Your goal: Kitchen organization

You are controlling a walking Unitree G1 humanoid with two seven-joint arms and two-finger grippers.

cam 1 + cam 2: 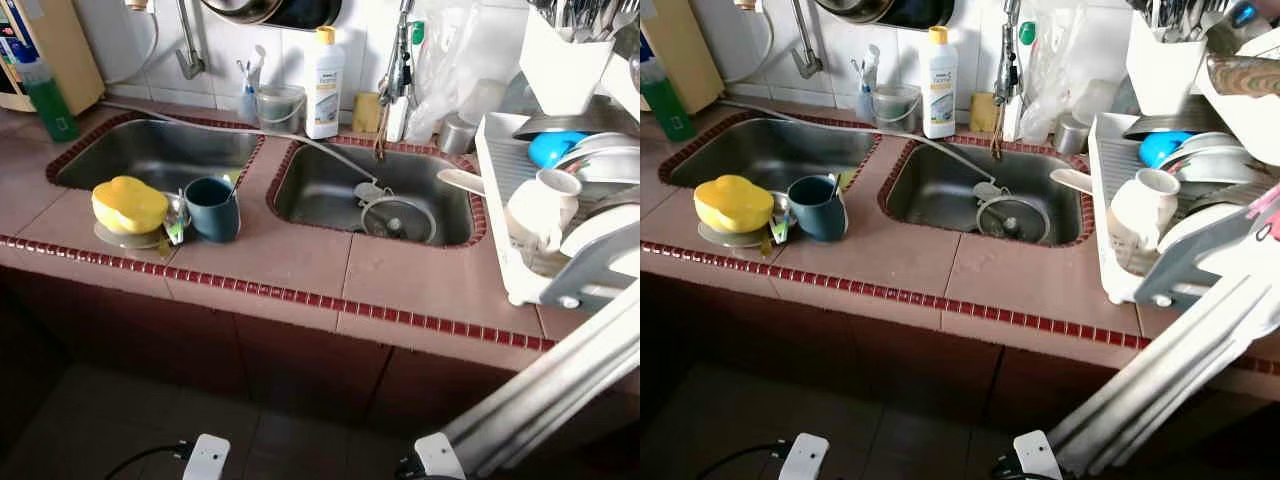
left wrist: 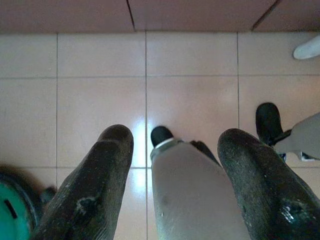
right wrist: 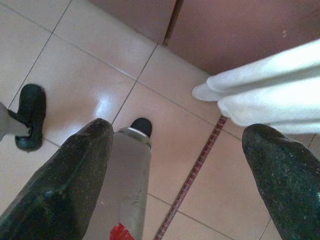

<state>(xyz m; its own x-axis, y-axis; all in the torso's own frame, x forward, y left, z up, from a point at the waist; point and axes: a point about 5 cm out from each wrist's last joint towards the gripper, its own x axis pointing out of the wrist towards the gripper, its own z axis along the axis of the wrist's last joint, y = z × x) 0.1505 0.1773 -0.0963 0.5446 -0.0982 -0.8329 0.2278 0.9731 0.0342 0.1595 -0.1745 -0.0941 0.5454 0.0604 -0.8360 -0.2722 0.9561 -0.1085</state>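
On the pink tiled counter (image 1: pixel 300 255), at the front edge of the left sink (image 1: pixel 160 150), we saw a dark teal mug (image 1: pixel 212 208) standing upright with a thin handle sticking out of it. Just beside it on its left sat a yellow lid-like dish (image 1: pixel 128 203) resting on a plate, with a small glass (image 1: pixel 175 220) holding something green squeezed between the two. The right sink (image 1: pixel 375 190) held a round strainer (image 1: pixel 398 220) near its drain and a pale hose running in from the left wall. Along the back edge stood a white bottle with a yellow cap (image 1: pixel 322 85), a clear tub (image 1: pixel 279 107) and a yellow sponge (image 1: pixel 366 112). A green bottle (image 1: pixel 50 100) stood at the far left. To the right of the sinks a white dish rack (image 1: pixel 520 250) carried a cream mug (image 1: pixel 545 205), a blue bowl (image 1: pixel 555 147), plates, and a white cutlery holder (image 1: pixel 560 60) full of utensils.

Our left gripper (image 2: pixel 172 165) hung low over the pale floor tiles (image 2: pixel 100 100), its two black fingers (image 2: pixel 92 190) spread apart and gripping nothing. Our right gripper (image 3: pixel 180 180) likewise hung above the floor near the cabinet base, fingers (image 3: pixel 65 185) wide apart and empty, with a white slanted cloth (image 3: pixel 270 90) crossing just above it.
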